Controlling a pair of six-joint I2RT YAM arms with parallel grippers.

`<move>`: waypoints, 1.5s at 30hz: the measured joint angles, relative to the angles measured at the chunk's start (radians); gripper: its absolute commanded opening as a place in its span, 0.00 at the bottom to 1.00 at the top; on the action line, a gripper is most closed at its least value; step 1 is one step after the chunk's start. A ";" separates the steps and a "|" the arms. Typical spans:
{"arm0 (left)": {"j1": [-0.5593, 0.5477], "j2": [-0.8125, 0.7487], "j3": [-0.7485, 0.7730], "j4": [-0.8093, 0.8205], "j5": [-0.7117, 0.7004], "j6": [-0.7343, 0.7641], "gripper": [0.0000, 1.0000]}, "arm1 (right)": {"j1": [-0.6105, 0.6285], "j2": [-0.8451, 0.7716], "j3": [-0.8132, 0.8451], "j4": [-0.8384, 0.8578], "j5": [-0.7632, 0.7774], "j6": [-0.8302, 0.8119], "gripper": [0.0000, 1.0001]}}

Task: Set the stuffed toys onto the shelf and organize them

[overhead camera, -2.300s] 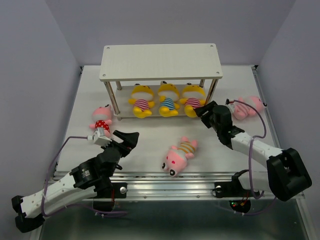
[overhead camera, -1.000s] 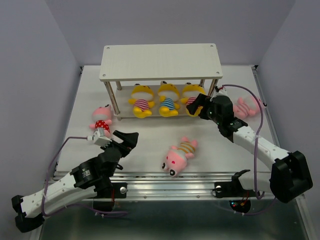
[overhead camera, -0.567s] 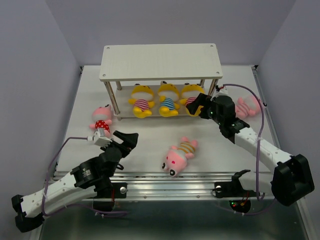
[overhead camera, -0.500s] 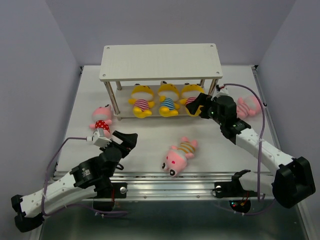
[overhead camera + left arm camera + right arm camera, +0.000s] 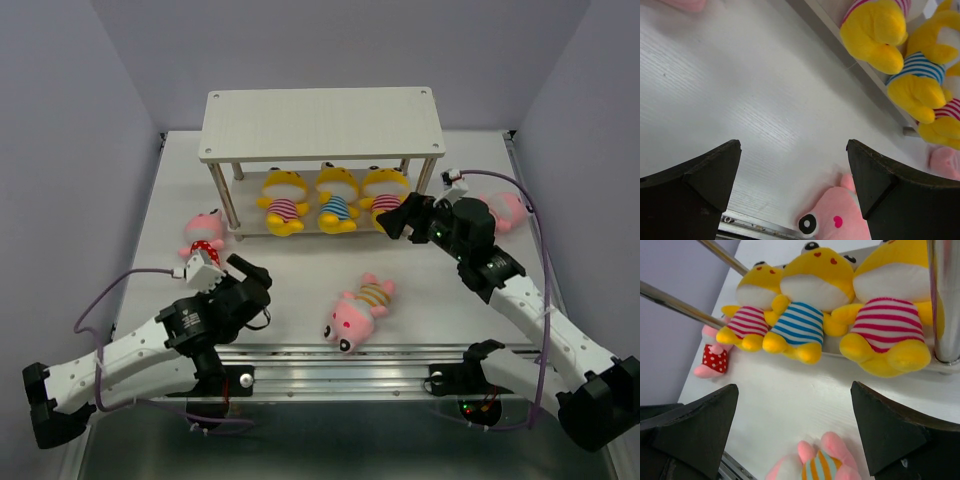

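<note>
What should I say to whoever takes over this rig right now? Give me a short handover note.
Grippers: left gripper open and empty, well above the table. The right gripper is open and empty, at the shelf's right front corner.
Done: three yellow toys sit in a row on the lower tier.
Left: three pink toys lie on the table, that one mid-table, another left of the shelf, another right of it.

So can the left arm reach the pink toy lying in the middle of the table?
Probably yes. The left gripper is open and empty, and the pink toy lies close by on the table, with nothing between them.
</note>
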 measured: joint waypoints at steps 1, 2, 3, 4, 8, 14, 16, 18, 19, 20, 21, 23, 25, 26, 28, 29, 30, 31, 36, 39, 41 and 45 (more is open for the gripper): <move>0.004 0.047 0.024 -0.022 0.001 -0.016 0.99 | 0.000 -0.008 0.000 -0.019 0.001 -0.006 1.00; 0.015 0.092 0.053 -0.054 0.007 -0.027 0.99 | 0.000 -0.024 0.000 -0.059 0.003 -0.021 1.00; 0.034 0.123 0.076 -0.076 0.010 -0.034 0.99 | 0.000 -0.034 -0.002 -0.078 0.005 -0.029 1.00; 0.047 0.136 0.083 -0.080 0.015 -0.026 0.99 | 0.000 -0.053 -0.007 -0.109 0.011 -0.042 1.00; 0.246 0.140 0.080 -0.043 0.101 0.107 0.99 | 0.000 -0.097 -0.032 -0.173 0.030 -0.072 1.00; 0.596 0.172 0.066 0.109 0.243 0.385 0.99 | 0.000 -0.081 -0.062 -0.190 0.044 -0.090 1.00; 0.687 0.266 0.078 0.141 0.267 0.452 0.99 | 0.000 -0.071 -0.072 -0.190 0.045 -0.090 1.00; 0.747 0.344 0.097 0.162 0.292 0.503 0.99 | 0.000 -0.060 -0.080 -0.190 0.048 -0.091 1.00; 0.784 0.409 0.108 0.183 0.309 0.529 0.99 | 0.000 -0.057 -0.080 -0.190 0.050 -0.092 1.00; 0.808 0.447 0.113 0.190 0.310 0.544 0.99 | 0.000 -0.053 -0.080 -0.188 0.053 -0.095 1.00; 0.819 0.466 0.114 0.191 0.309 0.550 0.99 | 0.000 -0.053 -0.080 -0.188 0.056 -0.096 1.00; 0.838 0.485 0.115 0.190 0.307 0.558 0.99 | 0.000 -0.052 -0.080 -0.188 0.063 -0.102 1.00; 0.849 0.482 0.115 0.195 0.302 0.559 0.99 | 0.000 -0.051 -0.080 -0.188 0.067 -0.108 1.00; 0.855 0.482 0.115 0.199 0.301 0.560 0.99 | 0.000 -0.050 -0.080 -0.187 0.069 -0.110 1.00; 0.869 0.483 0.115 0.219 0.296 0.565 0.97 | 0.000 -0.040 -0.080 -0.182 0.071 -0.114 1.00; 0.874 0.484 0.115 0.227 0.294 0.568 0.96 | 0.000 -0.036 -0.080 -0.181 0.071 -0.115 1.00; 0.883 0.490 0.115 0.243 0.290 0.574 0.89 | 0.000 -0.028 -0.080 -0.180 0.072 -0.117 1.00; 0.888 0.496 0.115 0.252 0.287 0.578 0.83 | 0.000 -0.024 -0.080 -0.180 0.072 -0.117 1.00; 0.905 0.566 0.115 0.293 0.286 0.590 0.42 | 0.000 -0.020 -0.080 -0.177 0.092 -0.124 1.00; 0.905 0.592 0.114 0.306 0.287 0.587 0.00 | 0.000 -0.020 -0.080 -0.174 0.109 -0.125 1.00; 0.905 0.580 0.114 0.303 0.284 0.584 0.00 | 0.000 -0.021 -0.080 -0.174 0.116 -0.125 1.00; 0.905 0.501 0.112 0.286 0.260 0.560 0.00 | 0.000 -0.021 -0.080 -0.174 0.125 -0.125 1.00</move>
